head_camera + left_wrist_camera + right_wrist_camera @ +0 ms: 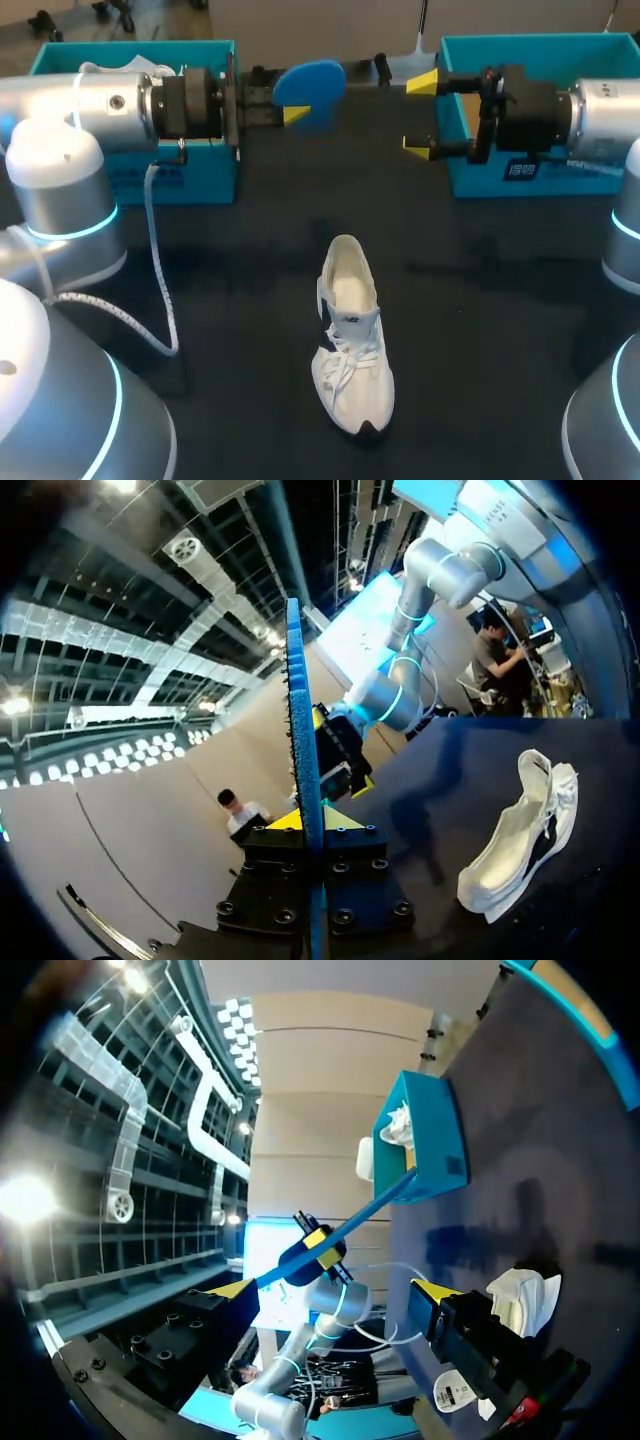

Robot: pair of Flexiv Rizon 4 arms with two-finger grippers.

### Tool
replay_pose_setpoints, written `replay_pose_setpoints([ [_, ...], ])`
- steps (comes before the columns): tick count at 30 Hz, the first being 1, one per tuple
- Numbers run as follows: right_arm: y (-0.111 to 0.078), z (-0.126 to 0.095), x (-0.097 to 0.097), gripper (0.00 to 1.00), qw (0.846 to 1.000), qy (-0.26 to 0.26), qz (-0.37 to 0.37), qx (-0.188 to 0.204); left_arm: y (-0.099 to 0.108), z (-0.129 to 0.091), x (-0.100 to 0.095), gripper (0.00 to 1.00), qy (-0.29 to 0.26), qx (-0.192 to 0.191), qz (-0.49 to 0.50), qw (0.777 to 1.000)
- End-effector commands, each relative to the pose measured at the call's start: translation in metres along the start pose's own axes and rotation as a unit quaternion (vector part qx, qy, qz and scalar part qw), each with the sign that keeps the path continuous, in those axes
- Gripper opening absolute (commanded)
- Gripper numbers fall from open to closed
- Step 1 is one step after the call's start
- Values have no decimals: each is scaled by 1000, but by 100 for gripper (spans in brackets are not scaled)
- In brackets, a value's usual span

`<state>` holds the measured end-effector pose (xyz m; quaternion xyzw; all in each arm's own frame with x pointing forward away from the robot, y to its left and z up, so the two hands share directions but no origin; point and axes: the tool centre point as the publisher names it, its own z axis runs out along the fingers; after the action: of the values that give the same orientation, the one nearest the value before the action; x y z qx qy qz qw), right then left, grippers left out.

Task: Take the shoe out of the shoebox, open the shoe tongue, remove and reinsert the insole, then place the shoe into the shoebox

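A white shoe (352, 335) (520, 830) (520, 1300) lies on the black table, toe toward the front edge; it also shows beside my left gripper and under my right gripper. My left gripper (290, 108) hangs above the table's back middle, shut on the blue insole (312, 84), which stands edge-on between its yellow tips (300, 730). My right gripper (421, 115) is open and faces it from the right, a short gap away. In the right wrist view the insole (345, 1228) stretches ahead of the open fingers (333, 1290).
A teal shoebox (190, 175) with white stuffing inside stands at the back left (440, 1160). A second teal shoebox (462, 170) stands at the back right, behind my right gripper. A white cable (158, 270) dangles from the left arm to the table.
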<state>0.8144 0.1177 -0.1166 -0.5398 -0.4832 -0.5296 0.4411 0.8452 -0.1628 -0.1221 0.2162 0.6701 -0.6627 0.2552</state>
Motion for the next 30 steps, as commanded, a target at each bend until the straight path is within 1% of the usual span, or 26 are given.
replay_pose_setpoints([
  [1,0,2,0,100,1000,-2,1,-1,-11,3,6,0,-40,9,111,993],
  [3,0,2,0,100,1000,-2,1,-1,-13,5,4,0,-37,45,151,987],
  [4,0,2,0,100,1000,-2,1,-1,-12,5,3,0,-36,30,166,985],
  [5,0,2,0,100,1000,-2,1,-1,-12,7,2,0,-24,32,215,976],
  [6,0,2,0,100,1000,-2,1,-1,-12,7,2,0,-23,35,228,973],
  [8,0,2,0,100,1000,-2,1,-1,-12,7,-2,0,-4,52,273,961],
  [9,0,2,0,100,1000,-2,1,-1,-13,6,-3,0,-2,43,282,958],
  [11,0,2,0,100,1000,-2,1,-1,-18,6,-6,0,34,41,315,948],
  [12,0,2,0,100,1000,-2,1,-1,-21,5,-7,0,47,18,332,942],
  [23,0,2,0,100,1000,-2,1,-1,-21,5,-7,0,47,18,332,942],
  [25,0,2,0,100,1000,-2,1,-1,-17,9,-10,0,45,31,333,941],
  [26,0,2,0,100,1000,-2,1,-1,-14,12,-12,0,46,28,332,942],
  [27,0,2,0,100,1000,-2,1,-1,-12,13,-12,0,49,35,337,940],
  [29,0,2,0,100,1000,-2,1,-1,-9,16,-12,0,48,34,347,936],
  [30,0,2,0,100,1000,-2,1,-1,-7,18,-12,0,49,42,361,930],
])
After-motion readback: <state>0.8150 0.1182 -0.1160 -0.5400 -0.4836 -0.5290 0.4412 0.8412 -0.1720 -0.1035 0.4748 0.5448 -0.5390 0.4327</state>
